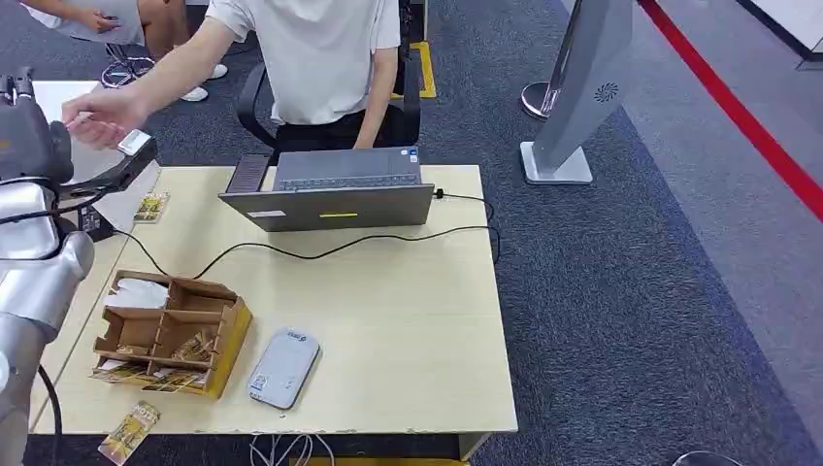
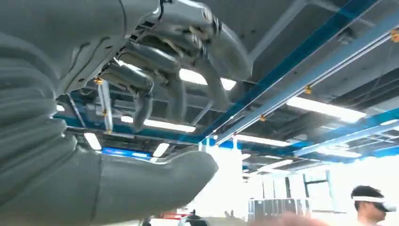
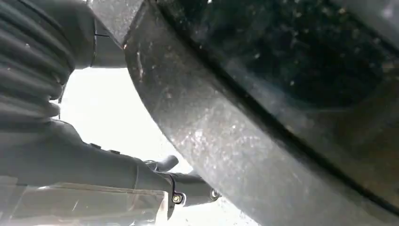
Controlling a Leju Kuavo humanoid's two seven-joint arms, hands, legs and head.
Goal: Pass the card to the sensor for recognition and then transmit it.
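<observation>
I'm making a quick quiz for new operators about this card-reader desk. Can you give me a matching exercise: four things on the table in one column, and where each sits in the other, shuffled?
Things:
1. laptop
2. cardboard organiser
3. grey card sensor
4. black cable

Places:
A. near the front edge, just right of the organiser
B. far edge, in front of the seated person
C. front left part of the table
D. running across the table's middle, below the laptop

Pairs: 1-B, 2-C, 3-A, 4-D
</observation>
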